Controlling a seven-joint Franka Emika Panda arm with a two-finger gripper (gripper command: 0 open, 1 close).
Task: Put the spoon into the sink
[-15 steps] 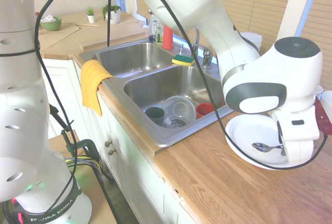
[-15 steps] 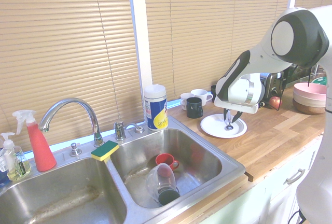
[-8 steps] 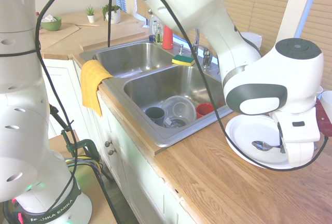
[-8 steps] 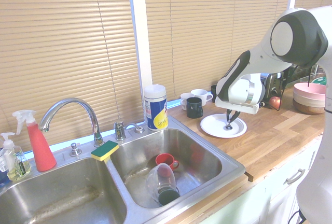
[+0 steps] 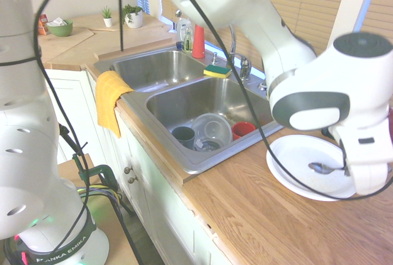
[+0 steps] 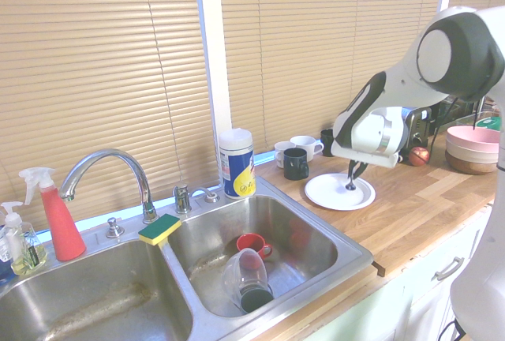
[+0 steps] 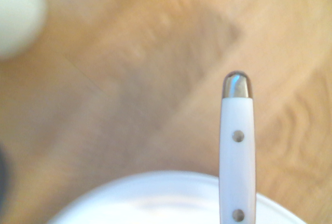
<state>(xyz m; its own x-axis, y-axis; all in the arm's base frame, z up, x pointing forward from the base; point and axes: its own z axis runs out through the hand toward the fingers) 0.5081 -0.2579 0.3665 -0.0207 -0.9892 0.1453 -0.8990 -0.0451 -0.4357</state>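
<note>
Gripper (image 6: 352, 177) clamped on the spoon (image 5: 325, 168), whose bowl hangs just above the white plate (image 6: 325, 192) beneath; sink (image 6: 353, 252) well aside.

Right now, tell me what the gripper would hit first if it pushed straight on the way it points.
Most likely the white plate: the gripper, shut on the spoon, points steeply down right above it. The spoon's bowl would touch before the fingers, though depth is hard to judge.

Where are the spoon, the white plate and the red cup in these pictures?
spoon (image 5: 319, 167): first exterior view, on its shiny bowl.
white plate (image 5: 293, 153): first exterior view, on a bare part near its rim.
red cup (image 6: 252, 244): second exterior view, on its rim, inside the sink (image 6: 357, 256), point on the front rim.
</note>
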